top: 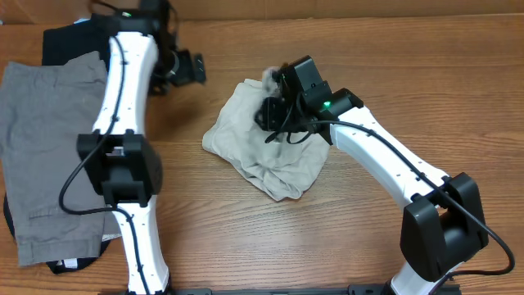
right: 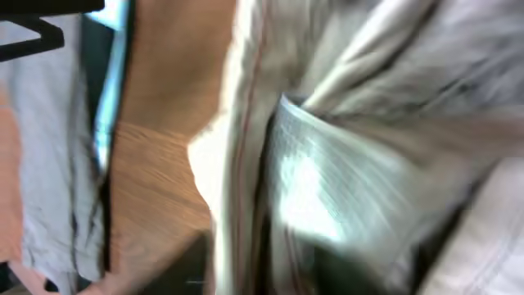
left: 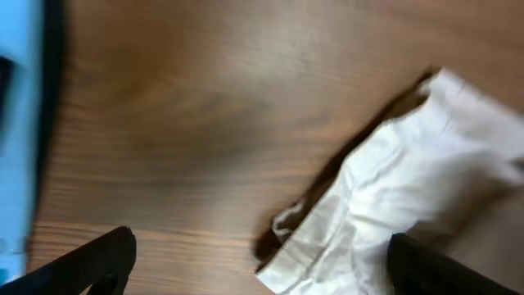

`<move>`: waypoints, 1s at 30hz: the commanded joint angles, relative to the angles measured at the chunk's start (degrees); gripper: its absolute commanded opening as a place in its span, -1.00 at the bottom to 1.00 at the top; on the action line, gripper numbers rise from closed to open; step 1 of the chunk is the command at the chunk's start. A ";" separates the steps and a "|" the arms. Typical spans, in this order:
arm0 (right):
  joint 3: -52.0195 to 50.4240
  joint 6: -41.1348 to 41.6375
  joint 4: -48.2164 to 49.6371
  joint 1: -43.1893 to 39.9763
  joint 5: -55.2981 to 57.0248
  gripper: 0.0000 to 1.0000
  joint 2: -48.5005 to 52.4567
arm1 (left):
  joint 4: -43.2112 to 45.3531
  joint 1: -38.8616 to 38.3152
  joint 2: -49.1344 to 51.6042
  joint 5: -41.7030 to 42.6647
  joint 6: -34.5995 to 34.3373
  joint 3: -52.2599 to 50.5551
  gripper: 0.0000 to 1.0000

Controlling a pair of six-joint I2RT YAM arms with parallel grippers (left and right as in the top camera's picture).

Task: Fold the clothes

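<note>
The pale beige shorts (top: 270,160) lie crumpled in the middle of the table. My right gripper (top: 274,113) is down in their upper part and is half open. The right wrist view is blurred and filled with the beige shorts (right: 344,156), which pass between the dark fingers (right: 270,270). My left gripper (top: 193,69) hovers over bare wood to the upper left of the shorts, open and empty. In the left wrist view its fingers (left: 262,274) are spread wide, with an edge of the shorts (left: 393,205) lying near the right finger.
Grey shorts (top: 41,139) lie flat at the left edge on top of a black garment (top: 65,37). A light-blue and black strip (left: 18,123) shows at the left of the left wrist view. Bare wooden tabletop (top: 213,238) surrounds the beige shorts.
</note>
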 commanded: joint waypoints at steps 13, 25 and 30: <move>5.49 -7.80 -14.75 -2.73 -1.81 0.95 -0.70 | 0.74 2.14 -0.15 -0.90 -0.83 4.50 1.00; -7.43 -12.46 -14.71 -3.19 -1.38 -0.92 1.95 | 1.46 2.10 -0.15 -0.87 -0.50 4.50 1.00; -13.73 -12.44 -12.59 -3.63 0.07 -0.92 1.97 | 1.53 2.10 -0.15 -0.85 -0.50 4.50 0.99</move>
